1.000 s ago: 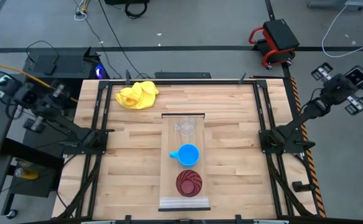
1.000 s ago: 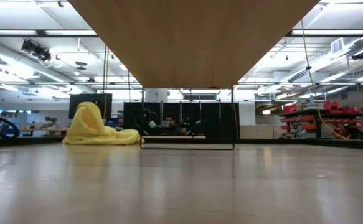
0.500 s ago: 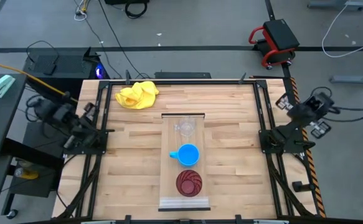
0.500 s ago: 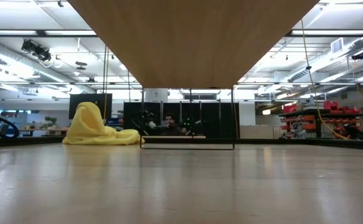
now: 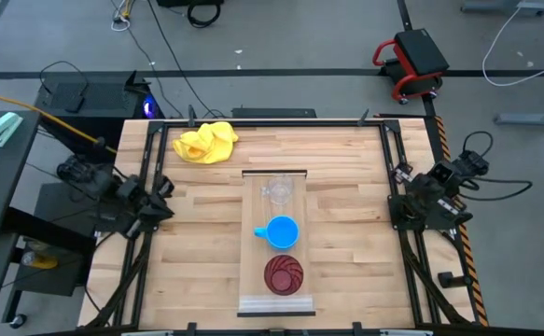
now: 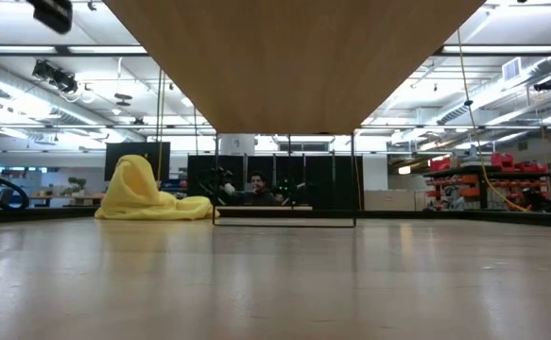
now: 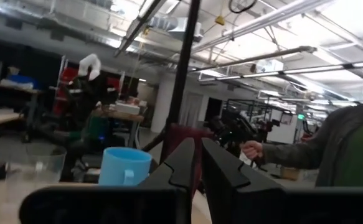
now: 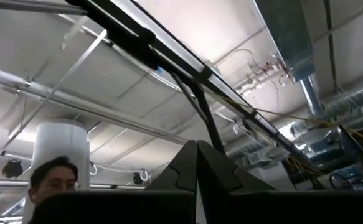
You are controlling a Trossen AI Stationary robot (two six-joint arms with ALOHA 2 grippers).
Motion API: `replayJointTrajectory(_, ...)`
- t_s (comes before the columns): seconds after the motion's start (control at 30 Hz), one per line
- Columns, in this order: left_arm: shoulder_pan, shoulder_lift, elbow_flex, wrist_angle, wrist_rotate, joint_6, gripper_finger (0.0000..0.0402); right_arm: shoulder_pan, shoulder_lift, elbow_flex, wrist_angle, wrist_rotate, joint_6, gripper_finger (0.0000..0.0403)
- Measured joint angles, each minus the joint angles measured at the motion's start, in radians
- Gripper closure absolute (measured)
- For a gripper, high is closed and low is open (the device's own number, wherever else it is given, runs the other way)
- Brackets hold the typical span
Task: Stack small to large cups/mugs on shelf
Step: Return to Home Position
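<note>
Both arms folding inward to the table's side edges, left gripper [image 7: 197, 149] nearly closed, empty, right gripper [image 8: 197, 144] closed, empty, clear cup [image 5: 277, 191], blue mug [image 5: 282, 231], red cup [image 5: 283, 273] staying lined along the shelf [image 5: 253, 285] mid-table

3 cups [image 5: 282, 231] in row on shelf [image 5: 253, 257], cloth [image 5: 206, 143] behind-left

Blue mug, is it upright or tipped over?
Upright: the high view looks straight down into the blue mug, round mouth facing up.
</note>
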Motion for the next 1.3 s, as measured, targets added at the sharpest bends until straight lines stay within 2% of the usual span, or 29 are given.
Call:
replayJointTrajectory(0.33,0.0,0.0,-0.136,0.121,-0.034,-0.061,0.0378,0.0,0.0,-0.069,0.007,0.097,0.06,0.0389)
replayJointTrajectory(0.47,0.0,0.0,-0.185,0.158,-0.051,-0.079,0.0377,0.0,0.0,-0.087,0.013,0.098,0.062,0.0389)
replayJointTrajectory(0.7,0.006,0.001,-0.188,0.143,-0.068,-0.053,0.0366,0.0,0.0,-0.086,-0.029,0.097,0.033,0.0389)
replayJointTrajectory(0.87,0.006,0.002,-0.188,0.072,-0.111,0.036,0.0368,0.0,0.0,-0.086,-0.233,0.107,-0.002,0.0389)
replayJointTrajectory(1.07,0.006,0.002,-0.188,-0.077,-0.121,0.26,0.0377,0.0,0.0,-0.086,-0.503,0.115,-0.125,0.0389)
replayJointTrajectory(1.3,0.036,0.015,-0.188,-0.131,-0.144,0.134,0.0374,-0.001,0.0,-0.086,-0.659,0.183,-0.201,0.0389)
